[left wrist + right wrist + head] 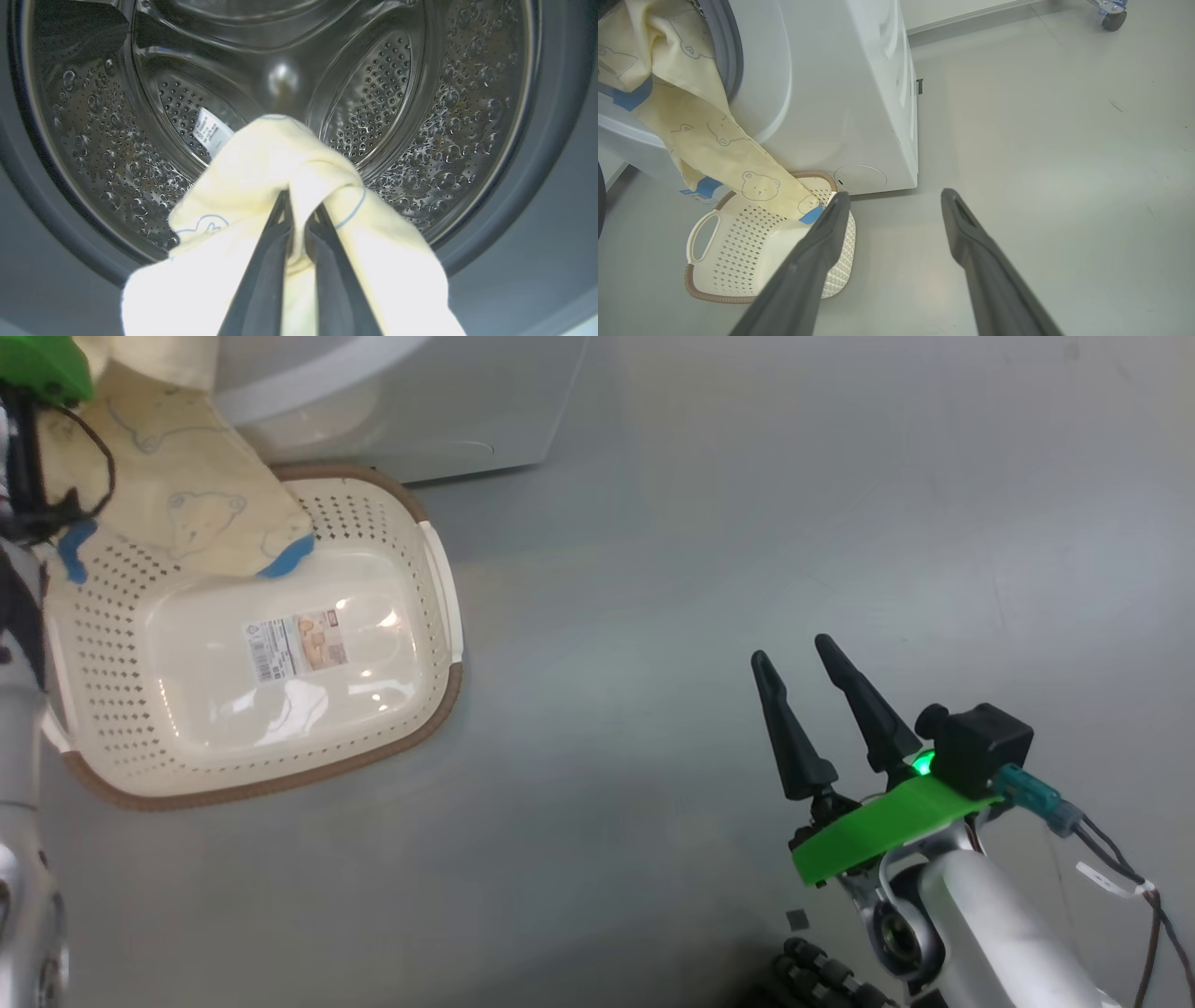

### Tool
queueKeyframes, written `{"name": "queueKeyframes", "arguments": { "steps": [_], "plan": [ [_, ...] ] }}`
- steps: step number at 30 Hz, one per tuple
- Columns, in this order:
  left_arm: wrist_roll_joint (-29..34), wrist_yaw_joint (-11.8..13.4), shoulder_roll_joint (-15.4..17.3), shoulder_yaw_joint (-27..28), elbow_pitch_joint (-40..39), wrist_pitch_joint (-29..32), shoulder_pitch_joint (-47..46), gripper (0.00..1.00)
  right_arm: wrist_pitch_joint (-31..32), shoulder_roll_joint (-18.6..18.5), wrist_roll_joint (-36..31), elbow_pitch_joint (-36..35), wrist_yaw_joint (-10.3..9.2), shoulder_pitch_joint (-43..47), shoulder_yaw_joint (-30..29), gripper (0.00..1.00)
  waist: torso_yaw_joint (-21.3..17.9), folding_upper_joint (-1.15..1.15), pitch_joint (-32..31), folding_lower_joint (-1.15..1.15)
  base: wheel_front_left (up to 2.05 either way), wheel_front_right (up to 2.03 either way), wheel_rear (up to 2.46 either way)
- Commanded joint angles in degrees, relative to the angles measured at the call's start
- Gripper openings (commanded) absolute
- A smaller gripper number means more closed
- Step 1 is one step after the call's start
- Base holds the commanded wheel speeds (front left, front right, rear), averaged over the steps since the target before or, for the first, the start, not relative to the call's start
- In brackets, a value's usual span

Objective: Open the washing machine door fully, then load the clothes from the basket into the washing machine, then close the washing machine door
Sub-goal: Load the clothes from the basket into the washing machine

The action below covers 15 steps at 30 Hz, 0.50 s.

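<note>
In the left wrist view my left gripper (301, 203) is shut on the pale-yellow clothes (261, 177), held up at the mouth of the washing machine's steel drum (373, 93). The fabric (705, 126) hangs from the drum opening down the white washing machine (840, 93), and its blue-trimmed end reaches into the cream basket (738, 261). In the head view the basket (168, 728) sits on the floor holding nothing but that end of the cloth (187, 504). My right gripper (792, 649) hovers open over the floor, right of the basket. A dark curved edge at the right wrist view's far left may be the door; I cannot tell.
A grey rubber seal (551, 140) rings the drum. The machine's base (420, 411) stands just behind the basket. Grey floor (709, 523) spreads to the right. A castor wheel (1113, 18) shows far off in the right wrist view.
</note>
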Motion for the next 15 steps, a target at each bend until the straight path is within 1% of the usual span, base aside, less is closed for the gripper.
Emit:
{"name": "queueKeyframes", "arguments": {
  "steps": [1,6,9,11,15],
  "plan": [
    [0.82,0.32,3.48,0.74,-0.36,-0.09,-4.54,0.0,-0.55,-0.42,0.23,-1.44,0.09,0.0,1.56,1.0,-0.88,0.0,1.45,-0.01,0.0,0.0,0.0],
    [1.08,0.92,4.45,0.55,3.47,-0.37,-10.94,0.0,-0.55,-0.42,0.5,-1.53,0.09,0.43,2.23,1.0,-1.7,0.0,3.44,-0.01,0.0,0.0,0.0],
    [1.19,1.17,5.0,0.49,5.12,-0.5,-13.06,0.0,-0.55,-0.42,0.54,-1.57,0.09,0.74,2.66,1.0,-2.11,0.0,3.99,-0.01,0.0,0.0,0.0],
    [2.16,1.75,5.66,-0.25,6.47,-0.8,-15.19,0.0,-0.55,-0.42,0.54,-1.66,0.09,1.02,2.89,1.0,-2.46,0.0,4.63,-0.01,0.0,0.0,0.0],
    [2.73,2.77,5.6,-0.95,8.74,-1.27,-18.86,0.0,-0.55,-0.42,0.29,-1.82,0.09,1.33,3.13,1.0,-3.09,0.0,5.83,-0.01,0.0,0.0,0.0]
  ]
}}
